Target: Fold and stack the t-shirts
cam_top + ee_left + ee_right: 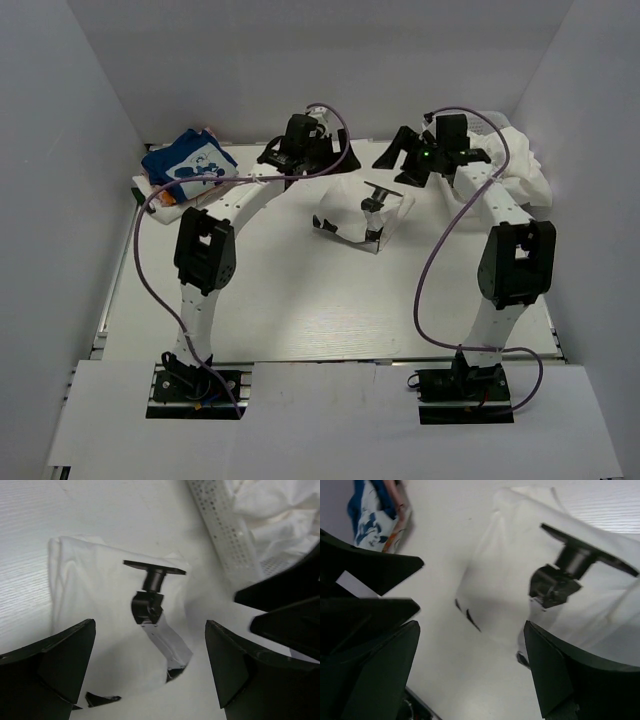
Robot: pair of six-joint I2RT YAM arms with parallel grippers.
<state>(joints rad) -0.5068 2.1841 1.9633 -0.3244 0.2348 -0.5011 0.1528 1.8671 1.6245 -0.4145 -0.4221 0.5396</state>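
Both my left fingers (60,665) and right fingers (565,675) hang wide open, empty, above the folded white t-shirt (365,215) mid-frame. Folding looks done; next, carry it onto the blue t-shirt (188,160), upper left.

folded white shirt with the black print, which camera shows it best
The left wrist view: the folded white shirt appears close up and nearly whole, print included. The top external view shows all of it, but small, mid-table. The right wrist view cuts it off at the frame's edge.
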